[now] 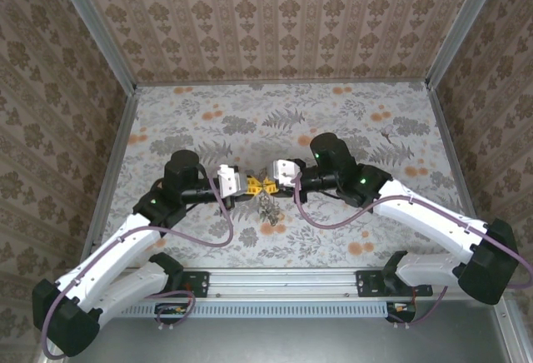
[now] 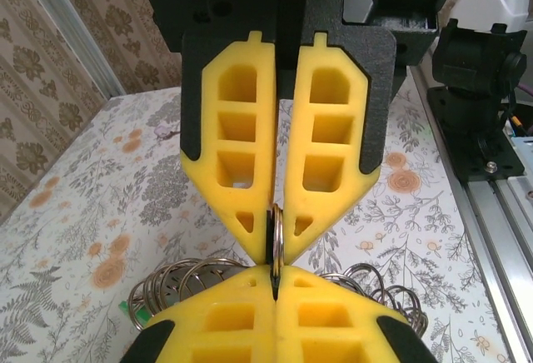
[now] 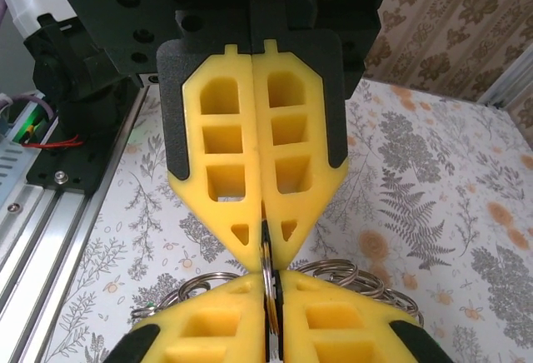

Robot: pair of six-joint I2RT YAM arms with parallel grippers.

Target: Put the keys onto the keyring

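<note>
I have both arms meeting nose to nose near the middle of the table (image 1: pixel 350 121), the left gripper (image 1: pixel 256 186) reaching in from 8 o'clock and the right gripper (image 1: pixel 270 185) from 4 o'clock. Between their yellow tips sits the keyring (image 2: pixel 276 231), edge-on to both wrist cameras, a thin hoop caught in the seam of each pair of fingers. My left gripper is clenched on it, its pads meeting with only the ring's edge between them. The right gripper also grasps the ring. In the left wrist view, though, I see a narrow slit running up between its fingers, so I judge that hold the lighter of the two.

The keys (image 1: pixel 268 206) are a small tangled bunch directly at 6 o'clock of the pinch point, just under the fingertips. From the wrists I see a fan of silvery loops (image 2: pixel 196 284) spreading toward 8 and 4 o'clock below the ring, well above the table. I cannot tell whether the bunch hangs from the keyring. No key blade is clear enough for me to say it is threaded.

My reading is that the ring is picked up and held from both sides, so the setting-up part is done. The threading itself, parting the ring and sliding each key on, I judge unfinished, or at least unconfirmed.
</note>
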